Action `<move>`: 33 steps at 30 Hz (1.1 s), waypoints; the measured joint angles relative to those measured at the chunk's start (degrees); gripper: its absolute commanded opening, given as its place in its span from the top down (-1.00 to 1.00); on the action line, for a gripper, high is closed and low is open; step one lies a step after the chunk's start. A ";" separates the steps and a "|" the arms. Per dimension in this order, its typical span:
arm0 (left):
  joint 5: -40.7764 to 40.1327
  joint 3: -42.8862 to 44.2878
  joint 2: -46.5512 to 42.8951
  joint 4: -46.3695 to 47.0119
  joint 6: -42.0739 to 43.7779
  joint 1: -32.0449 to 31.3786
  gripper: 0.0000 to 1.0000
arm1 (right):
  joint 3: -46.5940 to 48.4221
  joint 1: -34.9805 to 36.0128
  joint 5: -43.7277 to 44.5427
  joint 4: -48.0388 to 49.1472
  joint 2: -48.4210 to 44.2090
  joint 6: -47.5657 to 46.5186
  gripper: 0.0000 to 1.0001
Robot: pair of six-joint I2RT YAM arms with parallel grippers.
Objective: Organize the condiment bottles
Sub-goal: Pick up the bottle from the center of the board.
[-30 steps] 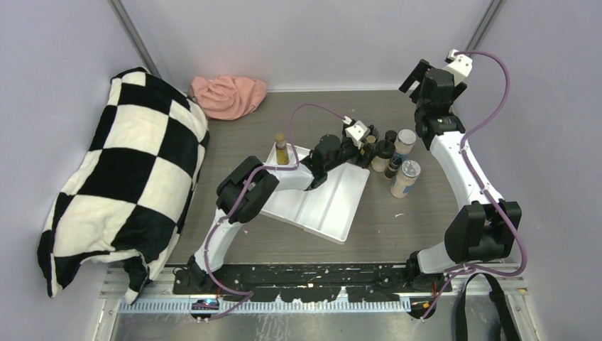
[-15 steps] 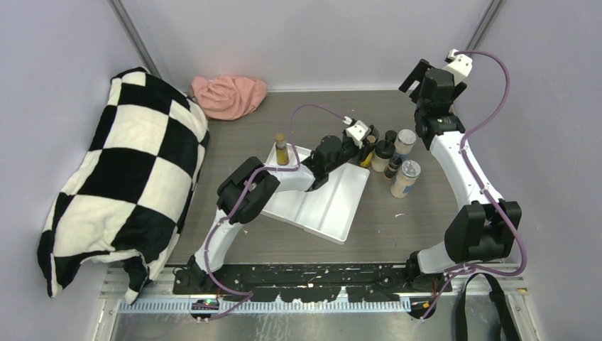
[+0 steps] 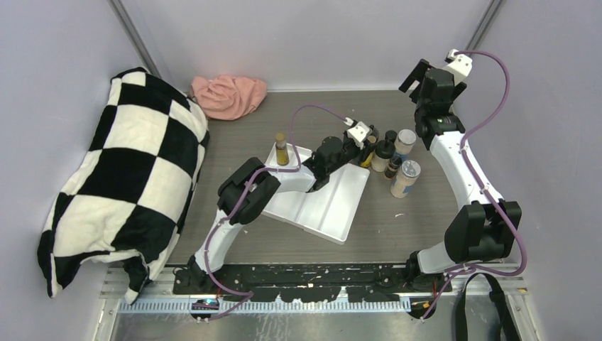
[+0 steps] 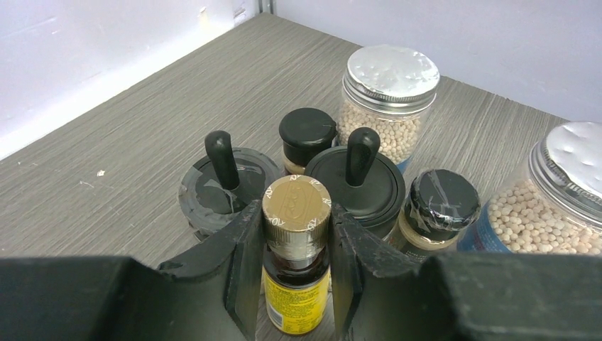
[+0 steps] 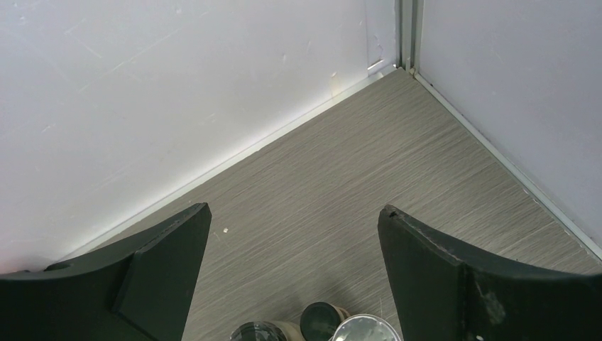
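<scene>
My left gripper (image 4: pixel 295 238) is pressed onto a slim yellow bottle (image 4: pixel 297 213) with a brown-gold cap. The two fingers (image 4: pixel 245 256) pinch it from both sides just under the cap, and the bottle stands upright between them. I cannot tell whether its base touches the table (image 3: pixel 401 224).

Close behind this bottle is the rest of the group:
- two jars with black knobbed lids (image 4: pixel 362 181)
- two small black-capped jars (image 4: pixel 307 133)
- two clear shakers (image 4: pixel 390 92) with silver lids, filled with pale round grains

They stand tightly together, some of them touching. In the top view this group is on the table just beyond the far right corner of the white tray (image 3: pixel 323 209).

A second yellow bottle (image 3: pixel 282 150) stands upright in the far left corner of the tray, well apart from the group.

My right gripper (image 5: pixel 292 209) is held high near the far right corner of the table. Its jaws are spread wide with nothing between them. At the bottom edge of its wrist view I see only the tops of some jars.

At the left side lies a black and white checked pillow (image 3: pixel 121 177), and a pink cloth (image 3: pixel 227 96) is at the far edge.
</scene>
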 measured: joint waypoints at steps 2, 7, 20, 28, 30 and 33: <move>-0.33 -0.07 0.00 0.11 0.24 -0.20 0.99 | 0.00 0.00 -0.07 -0.02 0.00 0.00 -0.87; -0.96 -0.66 -0.07 0.94 1.14 -0.61 0.99 | 0.00 0.00 -0.11 -0.07 0.00 0.20 -0.86; -1.73 -2.36 -1.46 0.92 3.06 -1.42 0.99 | 0.00 0.00 -0.72 -0.98 -0.02 1.29 -0.86; -2.03 -2.36 -1.46 0.92 3.32 -1.51 0.99 | 0.00 0.00 -0.74 -1.07 -0.04 1.27 -0.86; -2.03 -2.32 -1.46 0.87 3.56 -1.55 0.99 | 0.00 0.00 -0.74 -1.07 -0.04 1.27 -0.86; -2.27 -1.99 -1.46 0.37 4.11 -1.62 0.99 | 0.00 0.00 -0.74 -1.09 -0.04 1.25 -0.86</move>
